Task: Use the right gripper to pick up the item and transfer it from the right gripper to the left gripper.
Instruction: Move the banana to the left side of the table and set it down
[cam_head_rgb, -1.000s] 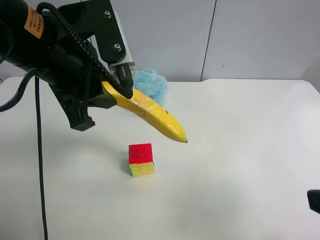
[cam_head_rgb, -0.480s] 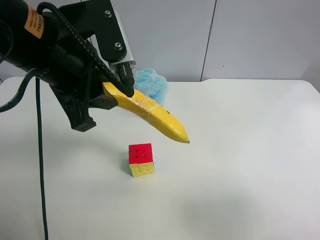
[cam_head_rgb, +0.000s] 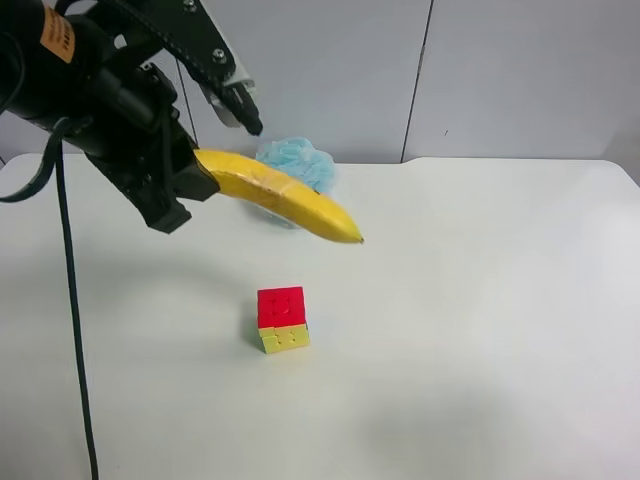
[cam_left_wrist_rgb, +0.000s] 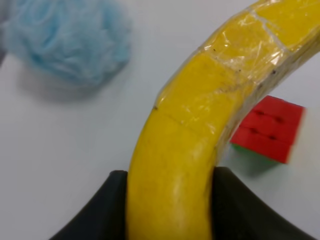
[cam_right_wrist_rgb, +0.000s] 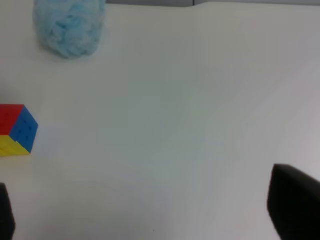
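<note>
The yellow banana hangs in the air, dark tip pointing toward the table's middle. The left gripper, on the black arm with the orange label at the exterior high view's left, is shut on its stem end. In the left wrist view the banana fills the gap between the black fingers. The right gripper is open and empty over bare table, with only its fingertips showing at the frame corners. It is out of the exterior high view.
A red-and-yellow puzzle cube sits on the white table, below the banana's tip; it also shows in the right wrist view. A light-blue bath sponge lies at the table's back edge, behind the banana.
The left arm has shifted the banana a little, and the banana now lies more level. The dark bit of the right arm at the lower right edge has left the view.
</note>
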